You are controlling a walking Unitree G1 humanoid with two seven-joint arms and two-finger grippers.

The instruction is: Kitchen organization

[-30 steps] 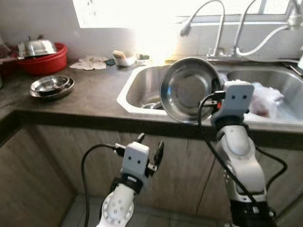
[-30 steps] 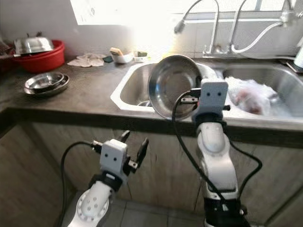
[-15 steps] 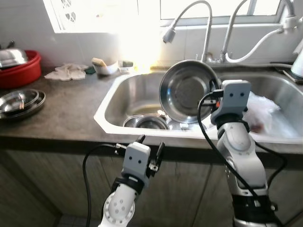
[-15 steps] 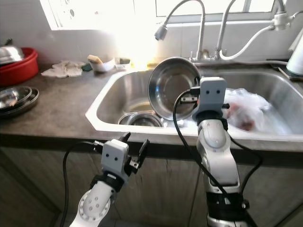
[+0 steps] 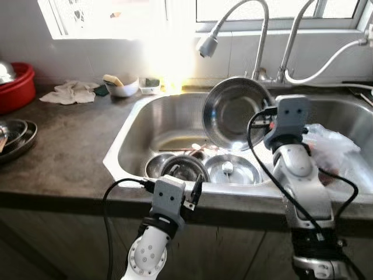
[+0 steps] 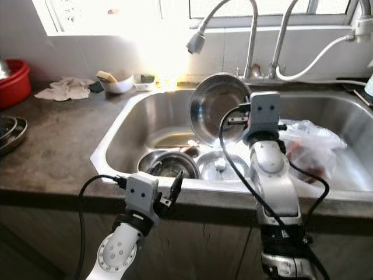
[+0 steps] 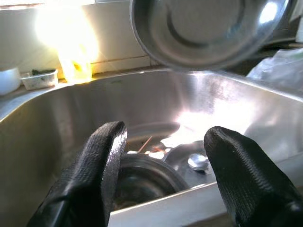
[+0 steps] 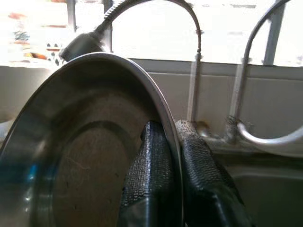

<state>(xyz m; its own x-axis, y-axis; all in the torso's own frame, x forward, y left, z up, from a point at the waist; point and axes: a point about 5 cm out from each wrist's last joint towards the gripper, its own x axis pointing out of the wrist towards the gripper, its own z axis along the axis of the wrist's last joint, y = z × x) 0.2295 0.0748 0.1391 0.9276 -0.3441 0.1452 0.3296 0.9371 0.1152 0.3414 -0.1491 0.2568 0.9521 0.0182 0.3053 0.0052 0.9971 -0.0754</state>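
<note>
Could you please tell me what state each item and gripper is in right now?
Steel bowl: held tilted on edge above the sink.
Right gripper: shut on the bowl's rim.
Left gripper: open, holding nothing, at the counter's front edge.
Sink: holds steel dishes and a lid.
Plastic bag: crumpled, lying in the sink.
Faucet: no water visibly running.

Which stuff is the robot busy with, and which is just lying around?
Busy with:
steel bowl, pinched by the right gripper

Lying around:
dishes in the sink
white cloth
small white bowl
plastic bag
red tub
</note>
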